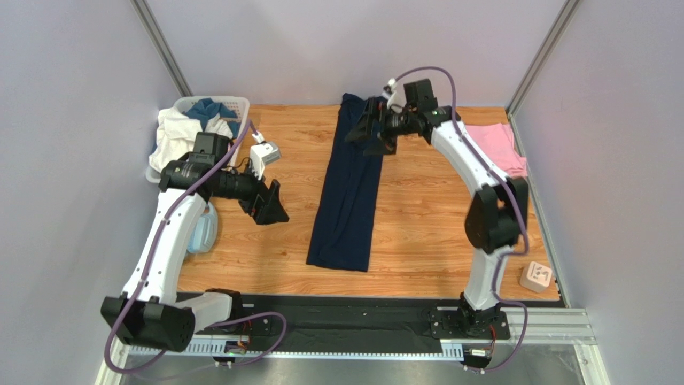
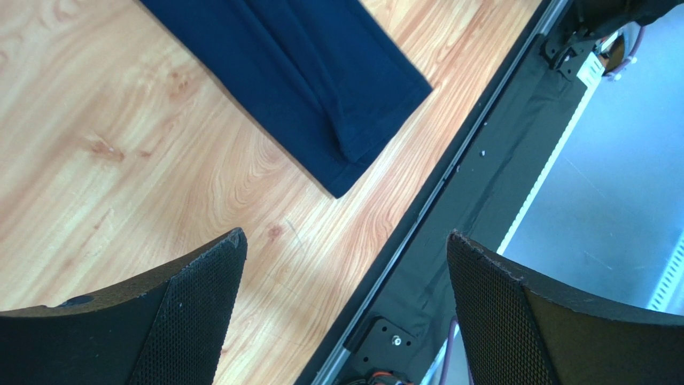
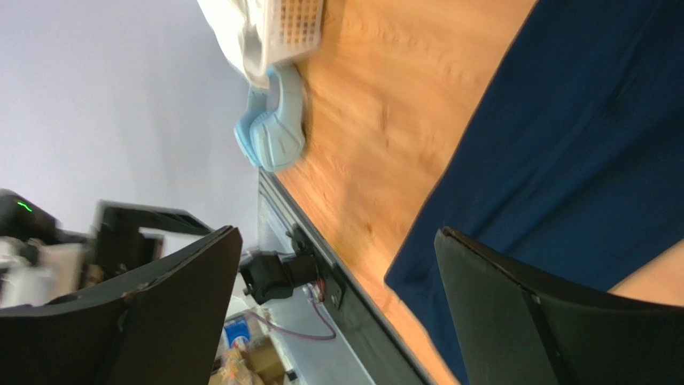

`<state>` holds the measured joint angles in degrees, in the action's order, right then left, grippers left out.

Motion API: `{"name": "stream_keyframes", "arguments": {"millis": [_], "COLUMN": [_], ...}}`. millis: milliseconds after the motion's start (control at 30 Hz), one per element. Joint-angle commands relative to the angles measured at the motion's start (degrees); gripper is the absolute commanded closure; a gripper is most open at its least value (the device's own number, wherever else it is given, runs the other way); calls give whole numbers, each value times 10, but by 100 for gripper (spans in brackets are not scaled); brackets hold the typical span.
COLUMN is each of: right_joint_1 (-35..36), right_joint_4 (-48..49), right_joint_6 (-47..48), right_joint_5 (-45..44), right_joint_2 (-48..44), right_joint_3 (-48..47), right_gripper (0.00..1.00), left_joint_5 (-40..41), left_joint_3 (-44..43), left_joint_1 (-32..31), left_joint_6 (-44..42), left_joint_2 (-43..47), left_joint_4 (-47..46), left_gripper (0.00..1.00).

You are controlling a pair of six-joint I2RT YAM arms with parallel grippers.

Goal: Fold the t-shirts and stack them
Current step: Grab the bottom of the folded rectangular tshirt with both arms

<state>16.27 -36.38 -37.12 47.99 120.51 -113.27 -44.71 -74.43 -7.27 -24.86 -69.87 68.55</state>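
1. A white basket (image 1: 233,103) stood at the far left corner of the desk (image 1: 425,208), heaped with white and blue cloth that spilled over its rim.
2. Light-blue headphones (image 1: 205,233) lay near the left edge of the desk, partly hidden under the left arm.
3. The left tool (image 2: 344,237) hung over bare wood to the left of the shirt, fingers spread wide with nothing between them.
4. The navy t-shirt (image 1: 349,192) lay in the middle of the desk, folded into a long narrow strip that ran from the far edge toward the near side. Its near end stopped short of the black front rail.
5. The right tool (image 3: 337,233) hovered over the far end of that strip, fingers spread wide and gripping nothing. It did not touch the cloth.
6. The pink t-shirt (image 1: 499,146) lay at the far right edge of the desk, partly behind the right arm and well apart from the navy one.
7. A small beige box (image 1: 536,277) sat at the near right corner.
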Motion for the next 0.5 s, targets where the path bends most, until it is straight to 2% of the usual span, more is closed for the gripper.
{"name": "stream_keyframes", "arguments": {"millis": [0, 100, 133, 233, 467], "right_joint_1": [76, 92, 101, 133, 169], "right_joint_4": [-36, 57, 78, 121, 154], "right_joint_6": [71, 2, -18, -80, -138], "right_joint_5": [-147, -164, -177, -219, -233], "right_joint_2": [-213, -300, -350, -414, -453], "right_joint_3": [359, 521, 605, 699, 757], "right_gripper": [0, 0, 0, 0, 0], "left_joint_5": [-53, -51, -53, -87, 45], "left_joint_3": [11, 32, 39, 63, 149], "left_joint_1": [2, -13, -13, -16, -128], "left_joint_6": [1, 9, 10, 32, 89], "left_joint_2": [54, 50, 40, 22, 14], "left_joint_4": [-7, -4, -3, -14, -111], "left_gripper": [0, 0, 0, 0, 0]}}
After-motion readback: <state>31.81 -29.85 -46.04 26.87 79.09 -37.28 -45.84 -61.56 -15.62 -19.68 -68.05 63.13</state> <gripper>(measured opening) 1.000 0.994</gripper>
